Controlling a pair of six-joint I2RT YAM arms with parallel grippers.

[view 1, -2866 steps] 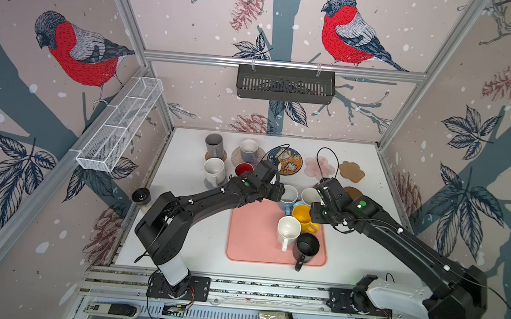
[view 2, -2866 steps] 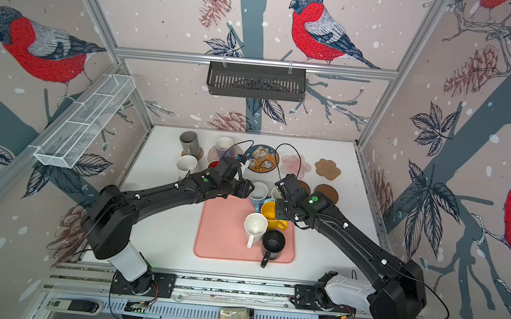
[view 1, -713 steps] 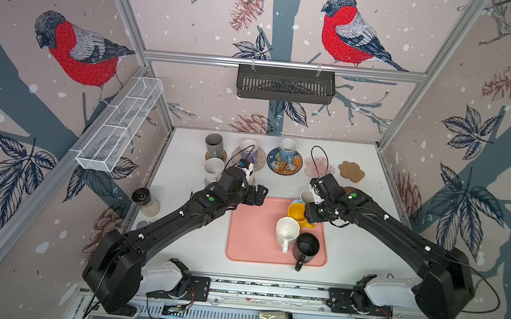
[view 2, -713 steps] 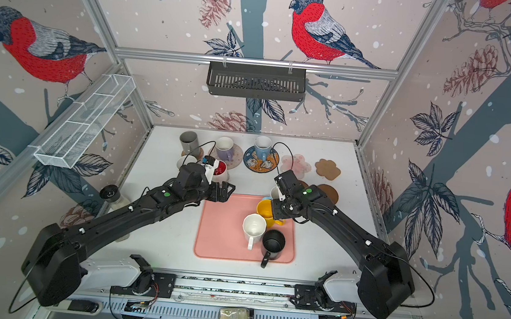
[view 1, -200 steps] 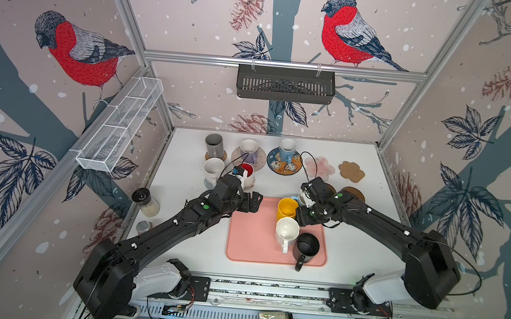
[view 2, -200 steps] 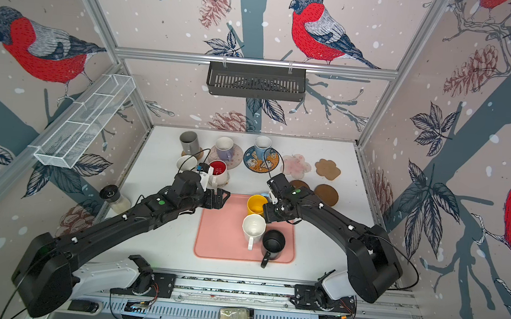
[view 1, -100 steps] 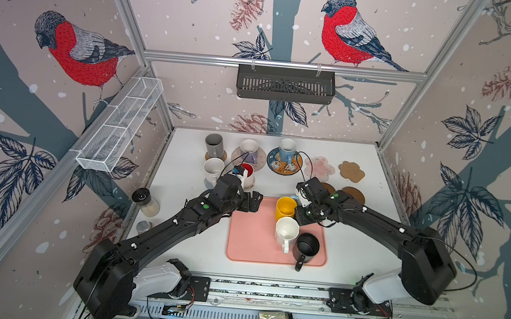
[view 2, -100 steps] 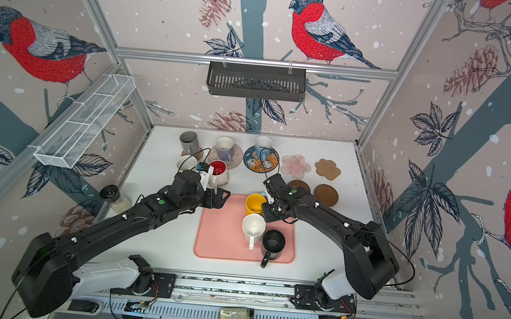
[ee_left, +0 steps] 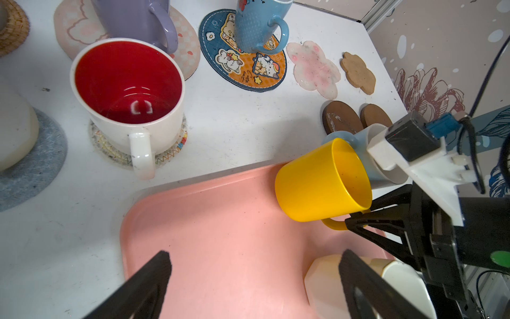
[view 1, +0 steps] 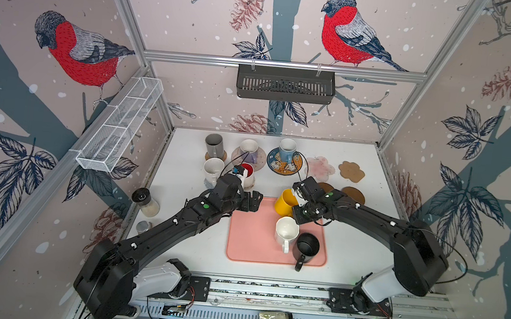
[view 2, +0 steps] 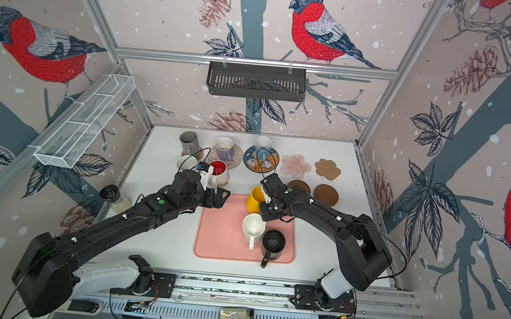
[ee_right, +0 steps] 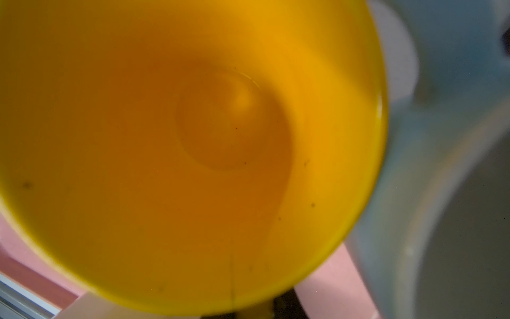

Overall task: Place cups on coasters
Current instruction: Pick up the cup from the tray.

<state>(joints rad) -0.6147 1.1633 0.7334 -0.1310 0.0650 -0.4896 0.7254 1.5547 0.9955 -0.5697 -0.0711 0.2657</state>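
Note:
My right gripper [view 1: 297,215] is shut on the handle of the yellow cup [view 1: 286,202], which tilts over the far edge of the pink tray [view 1: 249,242]; its inside fills the right wrist view [ee_right: 193,138]. A light blue cup [ee_left: 358,146] stands just behind it. My left gripper [ee_left: 254,262] hangs open and empty over the tray's far left corner. A white cup [view 1: 285,232] and a black cup [view 1: 308,248] stand on the tray. Several cups sit on coasters at the back left. The pink flower coaster [view 1: 320,168], tan cloud coaster [view 1: 351,171] and two brown discs [view 1: 353,195] are bare.
A jar [view 1: 144,200] and a small tin [view 1: 143,226] stand at the table's left edge. A wire basket [view 1: 119,128] hangs on the left wall and a black shelf [view 1: 285,83] on the back wall.
The right gripper has closed on the yellow cup's handle, and the cup has tipped from upright to tilted. The left arm has moved to the left and its gripper has opened.

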